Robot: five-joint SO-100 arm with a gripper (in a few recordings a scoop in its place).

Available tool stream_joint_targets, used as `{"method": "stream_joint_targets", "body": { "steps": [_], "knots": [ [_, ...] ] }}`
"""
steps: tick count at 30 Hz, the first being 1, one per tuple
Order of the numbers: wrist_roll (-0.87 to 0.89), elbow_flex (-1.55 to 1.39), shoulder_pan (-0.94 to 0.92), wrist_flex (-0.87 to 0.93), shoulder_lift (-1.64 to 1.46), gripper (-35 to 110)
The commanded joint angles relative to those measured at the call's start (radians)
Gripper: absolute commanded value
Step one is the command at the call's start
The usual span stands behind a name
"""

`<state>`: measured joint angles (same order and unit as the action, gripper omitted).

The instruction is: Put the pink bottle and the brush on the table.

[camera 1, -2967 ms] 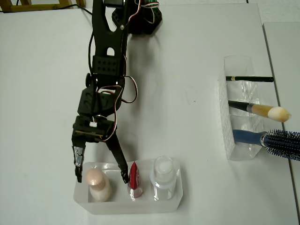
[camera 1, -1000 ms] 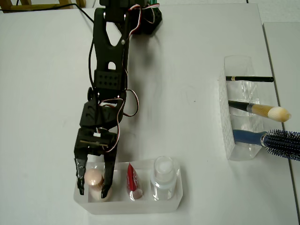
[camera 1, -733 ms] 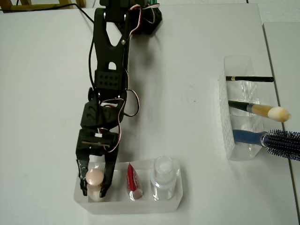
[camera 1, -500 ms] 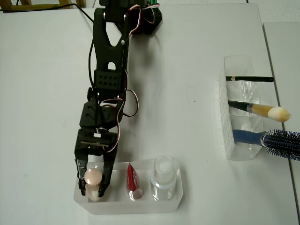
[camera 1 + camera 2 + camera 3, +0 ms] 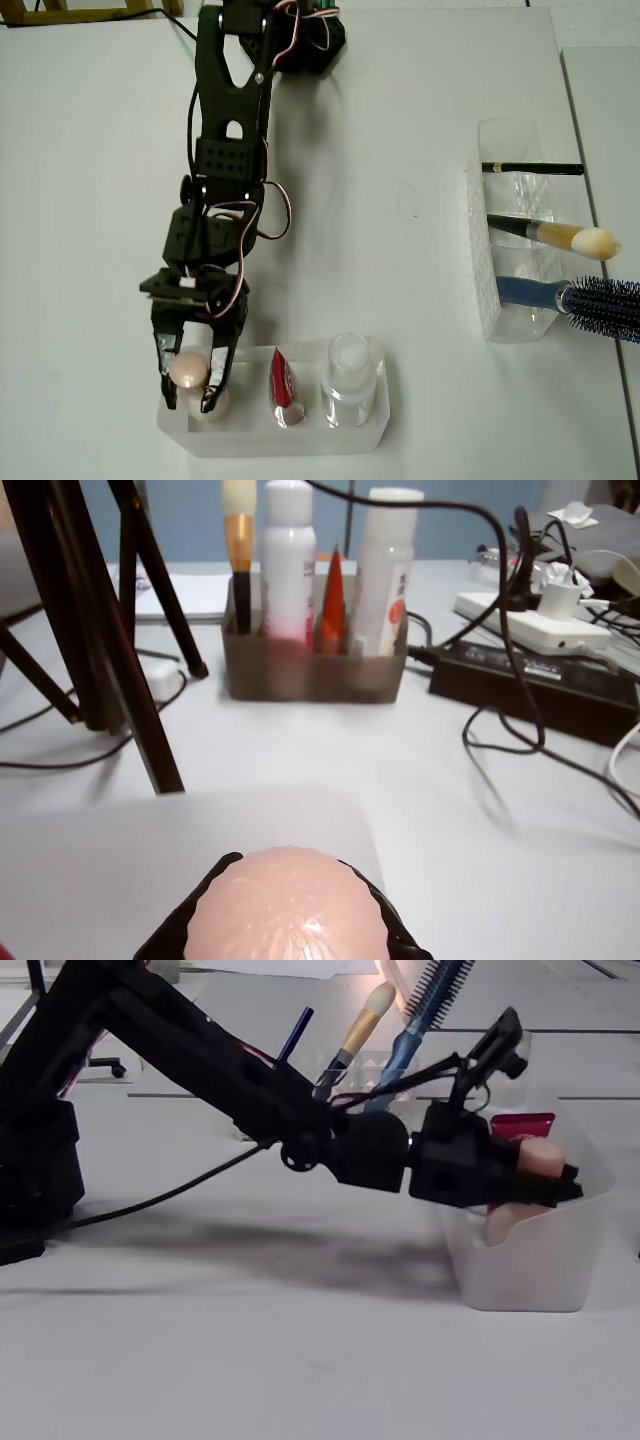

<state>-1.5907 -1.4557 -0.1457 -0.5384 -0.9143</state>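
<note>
Even, bright light falls from above in the overhead view, leaving the white tabletop point(image 5: 420, 300) almost washed out, with only a soft grey shadow just right of the arm point(image 5: 225, 190). The clear bottle's cap point(image 5: 348, 352) nearly bleaches into the surface. In the wrist view the pink bottle point(image 5: 288, 908) at the lower edge sits so close that it is soft and blurred, with a small glare spot on its cap; the far clutter is moderately sharp. The fixed view is dimmer and warmer: the arm reads as a dark near-silhouette with little detail, and a broad diffuse shadow spreads beneath it across the tabletop. The foreground there looks slightly grainy.
</note>
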Motion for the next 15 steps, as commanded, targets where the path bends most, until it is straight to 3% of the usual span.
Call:
{"method": "stream_joint_targets", "body": {
  "steps": [1, 15],
  "knots": [
    [-0.009, -0.011, -0.006, 0.018, -0.158, 0],
    [-0.015, -0.1, 0.006, 0.133, -0.394, 0]
  ]
}}
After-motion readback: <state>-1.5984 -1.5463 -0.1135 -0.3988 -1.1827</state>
